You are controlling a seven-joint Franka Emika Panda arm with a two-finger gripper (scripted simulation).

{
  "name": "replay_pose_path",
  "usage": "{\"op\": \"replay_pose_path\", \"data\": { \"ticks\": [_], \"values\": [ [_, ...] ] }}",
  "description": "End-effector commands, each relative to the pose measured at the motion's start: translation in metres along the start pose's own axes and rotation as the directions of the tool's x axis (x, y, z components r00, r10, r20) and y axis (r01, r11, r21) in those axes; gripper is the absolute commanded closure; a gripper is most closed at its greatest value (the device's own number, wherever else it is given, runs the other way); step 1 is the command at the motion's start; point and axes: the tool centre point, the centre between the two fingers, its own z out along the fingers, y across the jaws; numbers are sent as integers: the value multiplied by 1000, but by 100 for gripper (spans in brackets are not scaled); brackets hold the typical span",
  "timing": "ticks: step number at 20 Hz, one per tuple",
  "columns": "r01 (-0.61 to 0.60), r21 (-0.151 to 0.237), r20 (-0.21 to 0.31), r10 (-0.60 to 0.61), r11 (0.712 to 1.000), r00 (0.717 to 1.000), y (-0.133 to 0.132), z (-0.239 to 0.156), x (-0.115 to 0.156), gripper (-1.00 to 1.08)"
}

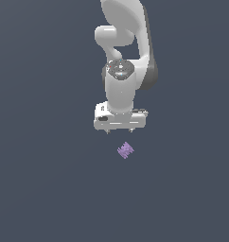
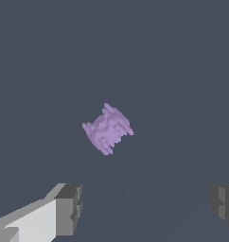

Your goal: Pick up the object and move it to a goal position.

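The object [image 1: 126, 150] is a tiny light-purple lumpy, ridged block lying on the flat dark grey surface. It also shows in the wrist view [image 2: 108, 128], alone on the surface. My white gripper [image 1: 119, 132] hangs above and just behind the block, apart from it. The jaws stand wide apart and hold nothing. In the wrist view the gripper [image 2: 147, 208] shows two grey fingertips [image 2: 69, 208] far apart, with the block beyond the gap between them.
The dark grey surface [image 1: 45, 179] fills the whole view. My white arm [image 1: 122, 56] rises behind the gripper toward the top of the exterior view.
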Motion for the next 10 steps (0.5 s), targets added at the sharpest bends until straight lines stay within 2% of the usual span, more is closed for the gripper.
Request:
{"op": "replay_pose_path", "data": {
  "ticks": [1,4,10],
  "values": [
    [0,0,0,0,1000,1000,0,0,0,-92],
    [9,2,5,-9,1000,1000,-5,1,-1,-92],
    [60,15,29,-60,998,998,-33,8,-6,-92]
  ]
}}
